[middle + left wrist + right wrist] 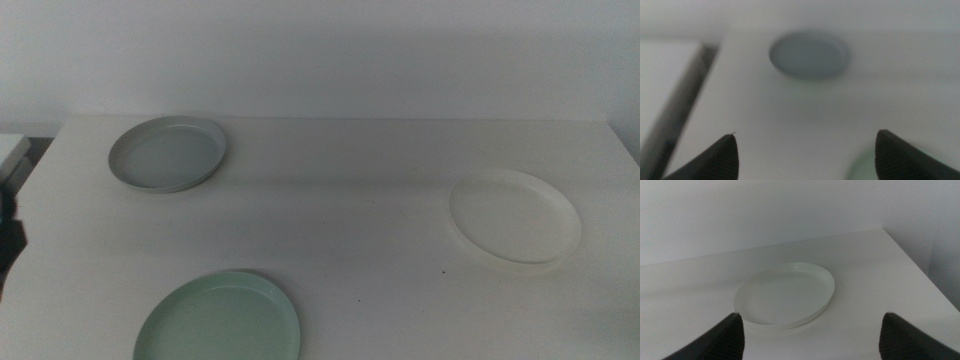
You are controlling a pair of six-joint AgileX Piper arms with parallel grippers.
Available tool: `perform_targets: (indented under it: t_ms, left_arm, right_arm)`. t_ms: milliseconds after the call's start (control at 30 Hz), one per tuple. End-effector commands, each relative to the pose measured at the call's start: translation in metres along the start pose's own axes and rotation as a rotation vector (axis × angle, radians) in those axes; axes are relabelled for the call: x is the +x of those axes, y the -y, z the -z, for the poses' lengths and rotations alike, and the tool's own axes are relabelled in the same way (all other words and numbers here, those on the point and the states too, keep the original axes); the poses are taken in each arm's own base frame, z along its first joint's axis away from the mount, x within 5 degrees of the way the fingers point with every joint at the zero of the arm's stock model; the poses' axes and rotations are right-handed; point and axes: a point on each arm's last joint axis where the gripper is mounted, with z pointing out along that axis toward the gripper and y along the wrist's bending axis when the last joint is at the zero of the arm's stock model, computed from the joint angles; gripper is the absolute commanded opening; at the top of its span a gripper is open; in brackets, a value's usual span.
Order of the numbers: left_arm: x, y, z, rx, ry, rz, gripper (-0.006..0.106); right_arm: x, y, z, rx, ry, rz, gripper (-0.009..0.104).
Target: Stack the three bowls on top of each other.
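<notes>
Three bowls lie apart on the white table. The pale grey bowl is at the back left, the white bowl at the right, the mint green bowl at the front left. A dark part of my left arm shows at the left edge of the middle view. My left gripper is open, with the grey bowl well ahead of its jaws and a mint green bowl's edge by one jaw. My right gripper is open, with the white bowl just ahead of it.
A pale wall rises behind the table. A dark gap and a pale object lie off the table's left edge. The table's right edge runs close to the white bowl.
</notes>
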Motion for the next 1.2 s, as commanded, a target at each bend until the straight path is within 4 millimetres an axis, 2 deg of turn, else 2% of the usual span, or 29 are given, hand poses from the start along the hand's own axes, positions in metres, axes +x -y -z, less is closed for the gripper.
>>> perform_targets:
  t_ms: [0, 100, 200, 333, 600, 700, 833, 1033, 1167]
  left_arm:
    - [-0.02, 0.006, -0.002, 0.04, -0.179, 0.056, 0.094]
    - [-0.039, 0.01, -0.012, 0.069, -0.358, 0.081, 0.094]
    - [-0.043, 0.012, -0.032, 0.081, -0.527, 0.093, 0.094]
    - [-0.036, 0.015, -0.064, 0.104, -0.683, 0.065, 0.094]
    - [-0.023, 0.035, -0.111, 0.122, -0.787, -0.012, 0.094]
    - [-0.016, 0.044, -0.127, 0.109, -0.816, -0.092, 0.094]
    - [0.004, 0.051, -0.152, 0.096, -0.84, -0.103, 0.094]
    - [0.036, 0.055, -0.183, 0.096, -0.899, -0.042, 0.094]
    - [0.051, 0.055, -0.196, 0.074, -0.941, -0.01, 0.094]
  right_arm:
    - [0.0, 0.001, 0.0, 0.009, 0.012, 0.012, 0.09]
    - [0.0, 0.001, 0.0, 0.009, 0.012, 0.012, 0.09]
    - [0.0, 0.001, 0.0, 0.009, 0.012, 0.012, 0.09]
    - [0.0, 0.001, 0.0, 0.009, 0.012, 0.012, 0.09]
    - [0.0, 0.001, 0.0, 0.009, 0.012, 0.012, 0.09]
    - [0.0, 0.001, 0.0, 0.009, 0.012, 0.012, 0.09]
    - [0.0, 0.001, 0.0, 0.009, 0.012, 0.012, 0.09]
    - [0.0, 0.001, 0.0, 0.009, 0.012, 0.012, 0.09]
    - [0.0, 0.001, 0.0, 0.009, 0.012, 0.012, 0.09]
